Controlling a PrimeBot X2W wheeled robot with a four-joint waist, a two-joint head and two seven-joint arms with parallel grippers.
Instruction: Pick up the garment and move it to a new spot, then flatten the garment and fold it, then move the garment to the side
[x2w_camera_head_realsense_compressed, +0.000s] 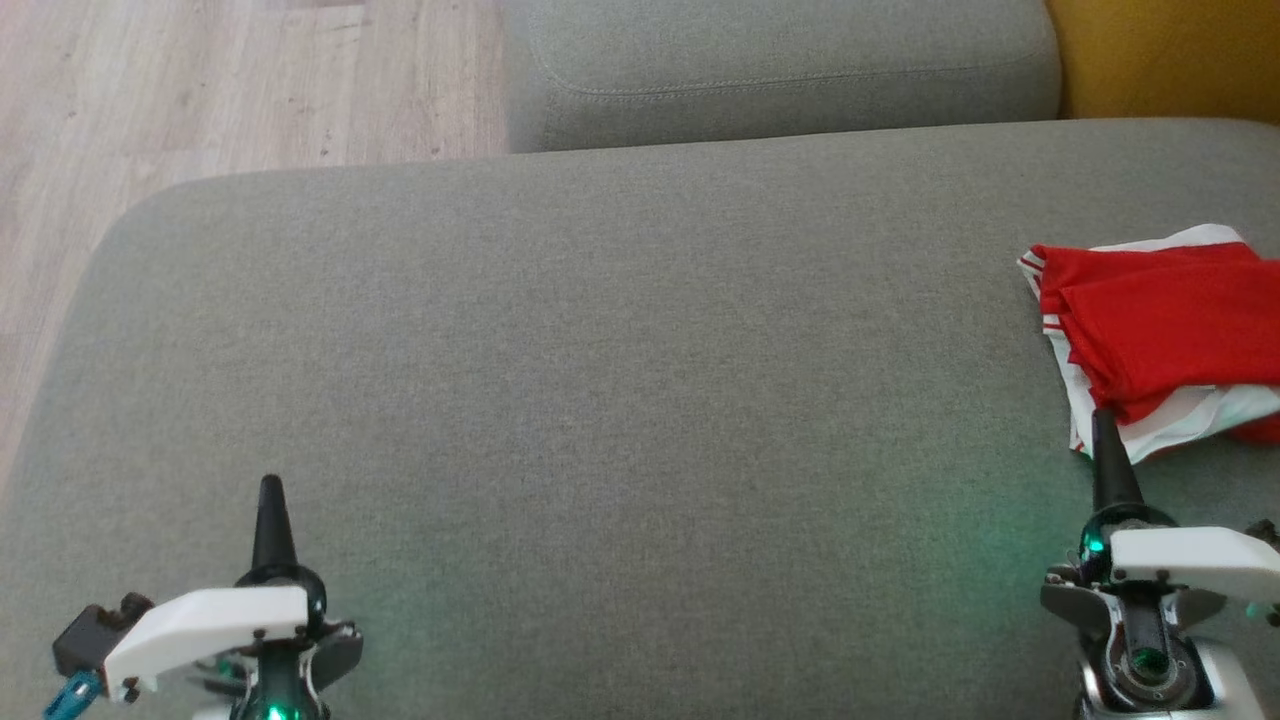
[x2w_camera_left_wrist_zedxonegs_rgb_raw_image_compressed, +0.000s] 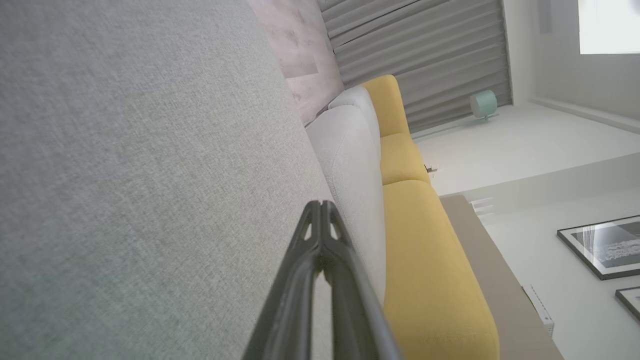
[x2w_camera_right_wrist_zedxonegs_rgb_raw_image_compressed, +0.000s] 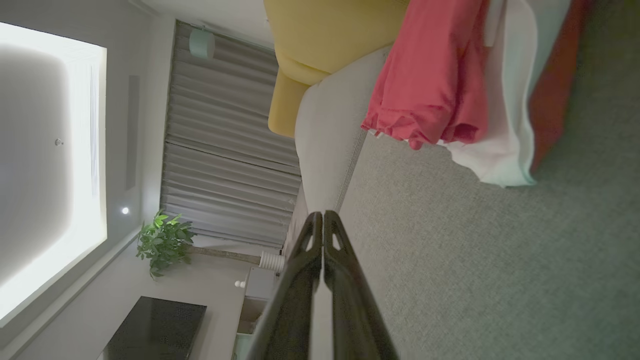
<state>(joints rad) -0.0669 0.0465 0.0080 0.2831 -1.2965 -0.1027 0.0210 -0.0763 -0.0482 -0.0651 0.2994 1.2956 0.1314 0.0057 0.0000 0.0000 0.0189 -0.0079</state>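
A red and white garment (x2w_camera_head_realsense_compressed: 1160, 330) lies folded at the right edge of the grey sofa seat (x2w_camera_head_realsense_compressed: 600, 380). In the right wrist view the garment (x2w_camera_right_wrist_zedxonegs_rgb_raw_image_compressed: 435, 85) fills the upper right, above and right of the fingertips. My right gripper (x2w_camera_head_realsense_compressed: 1102, 422) is shut and empty, its tip just at the garment's near white edge; whether it touches the cloth is unclear. Its fingers meet at the tip in its own view, right gripper (x2w_camera_right_wrist_zedxonegs_rgb_raw_image_compressed: 320, 216). My left gripper (x2w_camera_head_realsense_compressed: 271, 486) is shut and empty over bare cushion at the lower left, also seen as left gripper (x2w_camera_left_wrist_zedxonegs_rgb_raw_image_compressed: 320, 206).
A grey back cushion (x2w_camera_head_realsense_compressed: 780, 70) runs along the far side, with a yellow cushion (x2w_camera_head_realsense_compressed: 1170, 55) at the top right. Wooden floor (x2w_camera_head_realsense_compressed: 200, 90) lies beyond the seat's left and far-left edges. A wide stretch of bare cushion lies between the two grippers.
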